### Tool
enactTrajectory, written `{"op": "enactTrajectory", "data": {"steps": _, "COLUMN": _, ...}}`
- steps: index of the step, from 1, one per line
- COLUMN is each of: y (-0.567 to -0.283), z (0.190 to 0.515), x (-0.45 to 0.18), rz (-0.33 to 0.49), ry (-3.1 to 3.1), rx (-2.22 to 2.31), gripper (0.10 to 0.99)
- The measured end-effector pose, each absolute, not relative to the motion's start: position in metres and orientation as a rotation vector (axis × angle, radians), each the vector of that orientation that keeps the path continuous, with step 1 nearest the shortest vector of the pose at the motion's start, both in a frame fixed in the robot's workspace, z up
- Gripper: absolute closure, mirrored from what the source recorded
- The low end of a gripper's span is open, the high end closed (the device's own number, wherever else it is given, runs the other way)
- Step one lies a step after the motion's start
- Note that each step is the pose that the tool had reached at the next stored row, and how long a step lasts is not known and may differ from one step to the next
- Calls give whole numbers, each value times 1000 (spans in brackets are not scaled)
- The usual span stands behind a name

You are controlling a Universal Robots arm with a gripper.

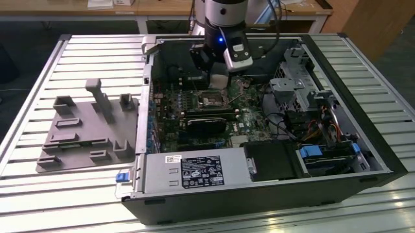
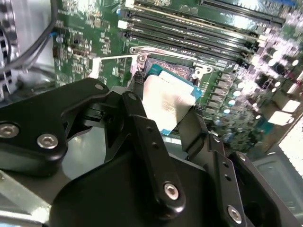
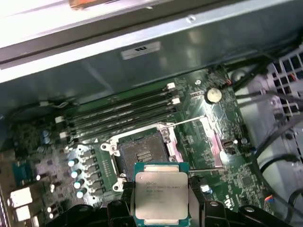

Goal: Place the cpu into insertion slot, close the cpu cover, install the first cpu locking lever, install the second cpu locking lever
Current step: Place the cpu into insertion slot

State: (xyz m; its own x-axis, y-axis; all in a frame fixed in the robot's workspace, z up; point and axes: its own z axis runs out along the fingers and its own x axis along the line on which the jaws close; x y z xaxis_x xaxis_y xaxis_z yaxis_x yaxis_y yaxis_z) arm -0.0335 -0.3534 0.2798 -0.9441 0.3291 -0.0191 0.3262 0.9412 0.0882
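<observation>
Two black fingers (image 2: 142, 127) of the gripper (image 3: 162, 203) are clamped on the cpu (image 3: 161, 191). We see it held above the motherboard (image 3: 236, 177), just beside the open insertion slot (image 3: 142, 153), in the far part of the computer case (image 1: 246, 204).

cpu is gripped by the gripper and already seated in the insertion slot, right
No. The gripper does grip the cpu, but the chip is not seated. The first wrist view shows the insertion slot open and empty, with the cpu held apart from it.
</observation>
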Motion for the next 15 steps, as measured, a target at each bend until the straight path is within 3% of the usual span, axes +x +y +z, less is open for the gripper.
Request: {"op": "enactTrajectory", "data": {"steps": 15, "y": -353, "z": 267, "x": -34, "rz": 123, "ry": 2967, "rx": 881, "gripper": 549}}
